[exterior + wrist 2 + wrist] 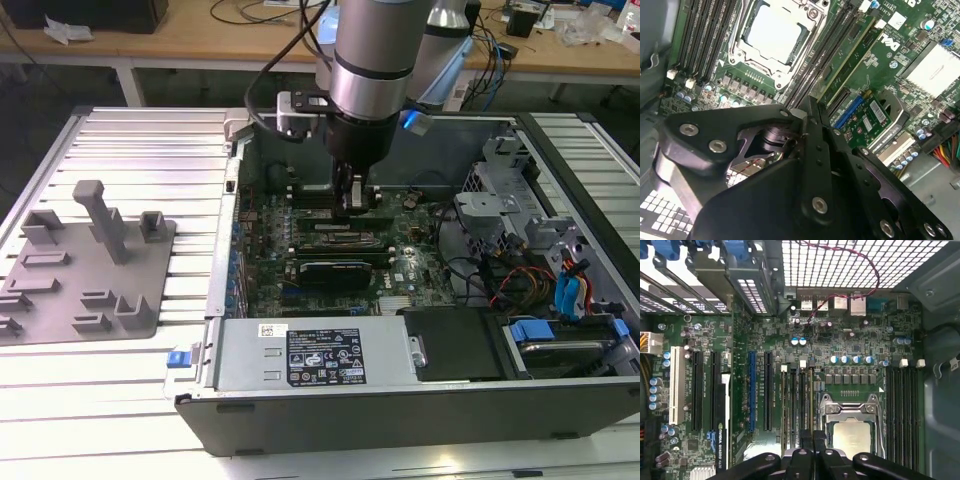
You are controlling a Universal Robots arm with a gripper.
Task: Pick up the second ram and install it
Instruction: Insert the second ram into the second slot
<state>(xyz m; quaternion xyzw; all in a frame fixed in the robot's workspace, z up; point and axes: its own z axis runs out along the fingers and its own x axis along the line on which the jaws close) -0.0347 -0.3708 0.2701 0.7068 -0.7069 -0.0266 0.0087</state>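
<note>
My gripper (pixel 355 205) hangs low inside the open computer case, over the motherboard (pixel 400 265). In both wrist views its black fingers (pixel 807 150) stand close together, shut, with a thin green ram stick held between them. The gripper (pixel 810 107) tips sit just over the black memory slots (pixel 797 400) beside the CPU socket (pixel 772 35). The long green ram stick (pixel 852 52) with a white label is held upright above the slots. My fingertips are at its middle, and I cannot tell whether this is the second ram. My gripper (pixel 812 437) lines up with the slots nearest the socket (pixel 852 432).
A black expansion card (pixel 335 272) lies in the case toward the power supply (pixel 315 355). A drive cage (pixel 500 200) and coloured cables (pixel 540 280) crowd the exterior view's right. A grey fixture plate (pixel 85 265) rests on the table at the exterior view's left.
</note>
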